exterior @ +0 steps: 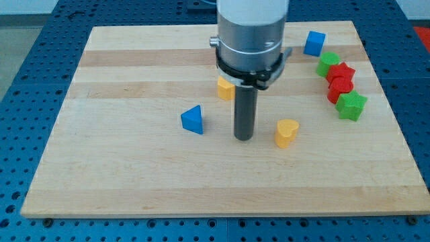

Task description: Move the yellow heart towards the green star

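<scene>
Yellow heart (286, 133) lies right of centre on the wooden bench (134, 175), just beside my tip (243, 138), which stands to its left. The green star (351, 105) sits well apart at the right edge, below two red blocks (340, 79). There are no jaws to report, only the rod.
</scene>
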Action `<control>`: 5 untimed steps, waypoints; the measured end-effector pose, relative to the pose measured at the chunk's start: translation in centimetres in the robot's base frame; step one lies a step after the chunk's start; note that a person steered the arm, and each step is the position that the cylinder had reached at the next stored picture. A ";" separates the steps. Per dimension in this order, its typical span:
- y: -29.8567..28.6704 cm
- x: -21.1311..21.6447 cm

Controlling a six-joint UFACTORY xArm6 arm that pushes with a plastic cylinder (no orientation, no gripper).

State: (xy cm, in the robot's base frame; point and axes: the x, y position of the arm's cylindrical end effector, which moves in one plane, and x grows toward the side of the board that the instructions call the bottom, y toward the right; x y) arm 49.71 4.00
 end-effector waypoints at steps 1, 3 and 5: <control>3.5 -0.2; 8.8 -1.1; 2.7 -1.7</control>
